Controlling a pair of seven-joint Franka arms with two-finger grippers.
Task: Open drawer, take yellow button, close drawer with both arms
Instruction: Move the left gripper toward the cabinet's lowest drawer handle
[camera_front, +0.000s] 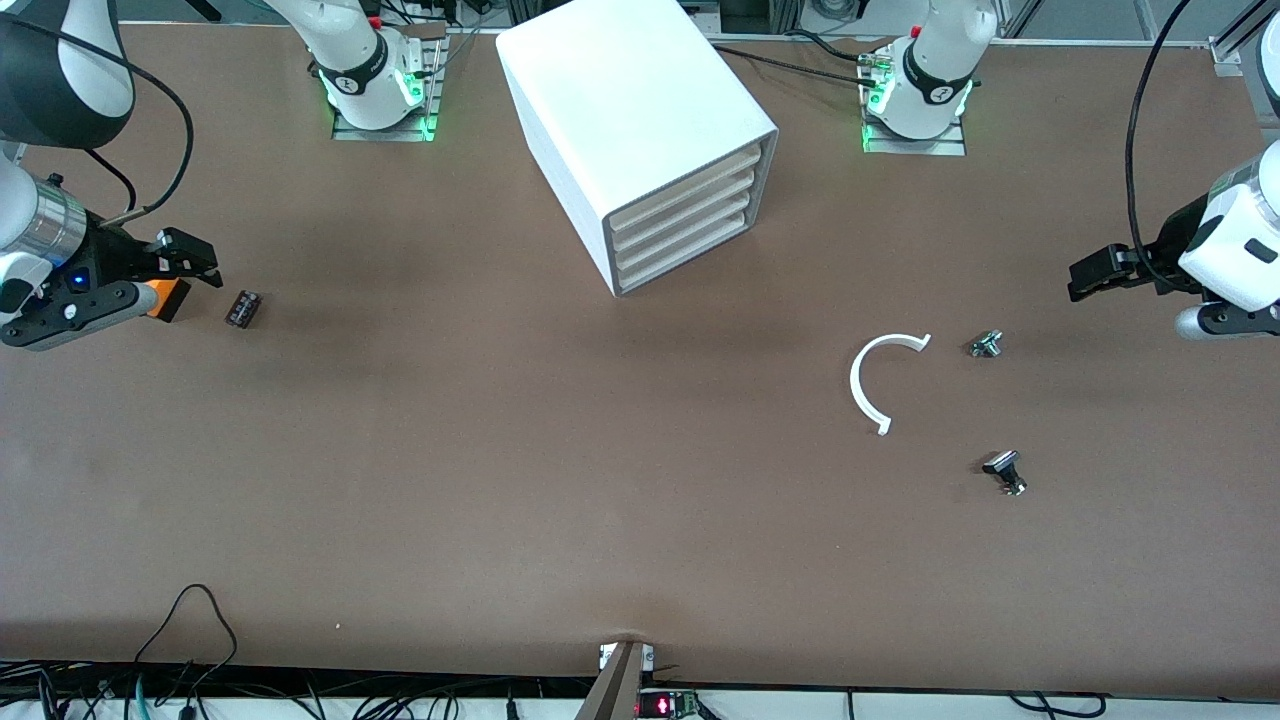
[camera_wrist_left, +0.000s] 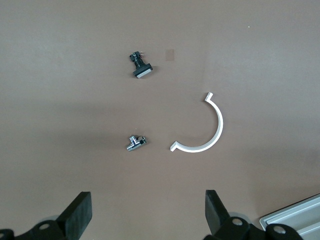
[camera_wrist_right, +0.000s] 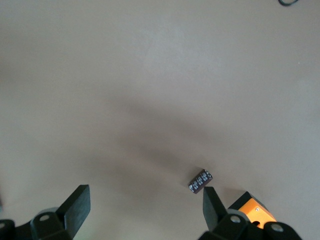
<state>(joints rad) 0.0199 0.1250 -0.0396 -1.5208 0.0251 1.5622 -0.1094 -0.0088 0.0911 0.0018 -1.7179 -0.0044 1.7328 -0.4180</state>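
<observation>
The white cabinet (camera_front: 630, 110) stands mid-table near the arm bases. Its four cream drawer fronts are all shut; the highest drawer (camera_front: 690, 180) is flush with the rest. The button is not in view. My right gripper (camera_front: 185, 262) is open and empty over the right arm's end of the table, above an orange box (camera_front: 165, 298); its wrist view shows the wide-apart jaws (camera_wrist_right: 145, 206). My left gripper (camera_front: 1090, 275) is open and empty over the left arm's end; its wrist view shows the jaws (camera_wrist_left: 148, 215) spread over the table.
A small black rectangular part (camera_front: 243, 309) lies beside the orange box (camera_wrist_right: 252, 212). A white C-shaped arc (camera_front: 880, 380), a metal fitting (camera_front: 986, 345) and a black clip-like part (camera_front: 1005, 470) lie toward the left arm's end. A cabinet corner (camera_wrist_left: 295, 217) shows in the left wrist view.
</observation>
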